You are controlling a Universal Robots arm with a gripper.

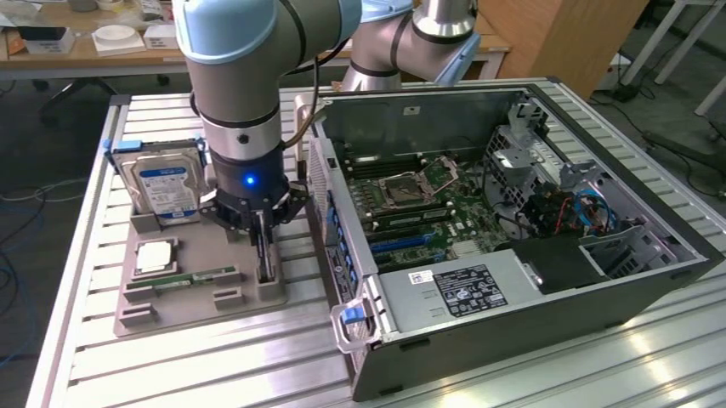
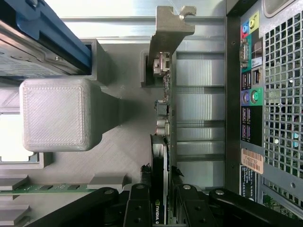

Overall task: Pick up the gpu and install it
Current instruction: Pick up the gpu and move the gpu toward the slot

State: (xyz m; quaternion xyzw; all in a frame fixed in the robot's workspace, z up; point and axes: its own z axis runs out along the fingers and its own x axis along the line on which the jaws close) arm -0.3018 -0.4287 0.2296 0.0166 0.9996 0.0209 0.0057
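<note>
The open computer case (image 1: 533,212) fills the right of the exterior view. Left of centre, the arm stands over the grey holder tray (image 1: 199,255) on the worktop (image 1: 204,365), so the pick-up step is in hand and installing is not yet begun. The gpu (image 2: 160,151) stands on edge in its tray slot with the tool (image 1: 264,259) apparently clenched on its upper edge, though contact is hard to confirm; freeing it calls for a straight lift clear of the slot. The wrist view adds close detail: fingers (image 2: 138,203) flanking the card, and its silver bracket (image 2: 169,28) nearest the case's rear ports, while the exterior view gives the case's open interior.
</note>
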